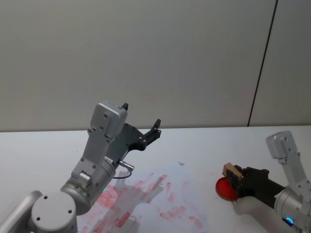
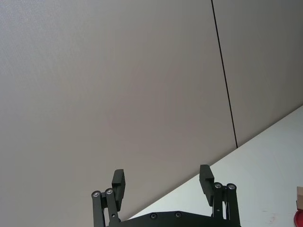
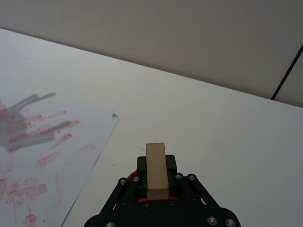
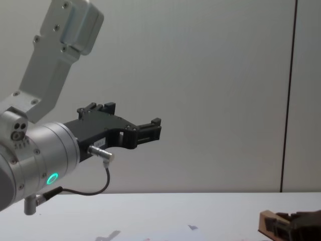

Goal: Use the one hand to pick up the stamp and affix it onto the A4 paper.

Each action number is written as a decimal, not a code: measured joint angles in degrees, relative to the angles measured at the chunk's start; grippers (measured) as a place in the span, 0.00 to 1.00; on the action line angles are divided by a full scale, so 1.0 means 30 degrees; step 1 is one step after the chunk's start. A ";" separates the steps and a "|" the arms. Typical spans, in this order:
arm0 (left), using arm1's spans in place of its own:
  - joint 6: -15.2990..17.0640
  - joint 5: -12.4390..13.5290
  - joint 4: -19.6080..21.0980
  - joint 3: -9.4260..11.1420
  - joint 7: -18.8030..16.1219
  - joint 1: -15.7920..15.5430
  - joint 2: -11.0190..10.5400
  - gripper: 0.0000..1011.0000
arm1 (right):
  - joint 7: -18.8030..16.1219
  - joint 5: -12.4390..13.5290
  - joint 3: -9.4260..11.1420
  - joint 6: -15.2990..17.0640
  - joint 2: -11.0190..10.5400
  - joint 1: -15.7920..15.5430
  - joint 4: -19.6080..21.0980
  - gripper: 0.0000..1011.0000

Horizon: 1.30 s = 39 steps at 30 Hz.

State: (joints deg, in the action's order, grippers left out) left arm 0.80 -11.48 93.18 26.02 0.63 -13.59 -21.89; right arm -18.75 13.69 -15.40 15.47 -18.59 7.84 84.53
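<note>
No brand or legible writing shows anywhere; the only marks are red stamp prints, rows of blurred bars and blocks, spread over the A4 paper [image 1: 160,204]. The sheet lies flat on the white desk [image 1: 204,145], in front of the robot and a little to its left, with one far corner slightly upturned [image 3: 114,115]. The desk top is plain and matte, and shadows of the arms fall across the paper. Behind it stands a bare grey-beige wall [image 1: 146,58] with a thin dark vertical seam [image 1: 262,63] to the right.

The right claw [image 3: 156,182] sits low over the desk on the robot's right, well apart from the sheet's edge. Its black fingers are closed around the stamp [image 1: 232,171], a light-brown wooden block that stands up between them. Just beside and under the claw lies a round red ink pad [image 1: 225,188]; whether the stamp touches it cannot be told.

The left claw [image 2: 163,182] hangs raised above the paper, pointing toward the wall, its fingers [image 2: 118,182] spread wide and holding nothing. A green-lit ring [image 4: 51,178] glows on its silver wrist.
</note>
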 joint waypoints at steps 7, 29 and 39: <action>0.0000 0.0000 0.0000 0.0001 0.0000 0.0000 0.0000 0.99 | 0.0085 -0.0045 -0.0021 0.0084 -0.0066 -0.0141 -0.0004 0.22; 0.0000 0.0000 0.0000 0.0001 0.0001 0.0000 0.0000 0.99 | 0.0240 -0.0091 -0.0038 0.0155 -0.0152 -0.0324 0.0064 0.79; -0.0001 0.0001 0.0000 0.0001 -0.0001 0.0000 0.0000 0.99 | 0.0262 -0.0095 -0.0038 0.0162 -0.0166 -0.0341 0.0077 0.99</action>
State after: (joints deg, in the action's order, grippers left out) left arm 0.79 -11.48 93.18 26.02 0.62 -13.59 -21.89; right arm -17.96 13.40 -15.52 15.96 -19.09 6.82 84.76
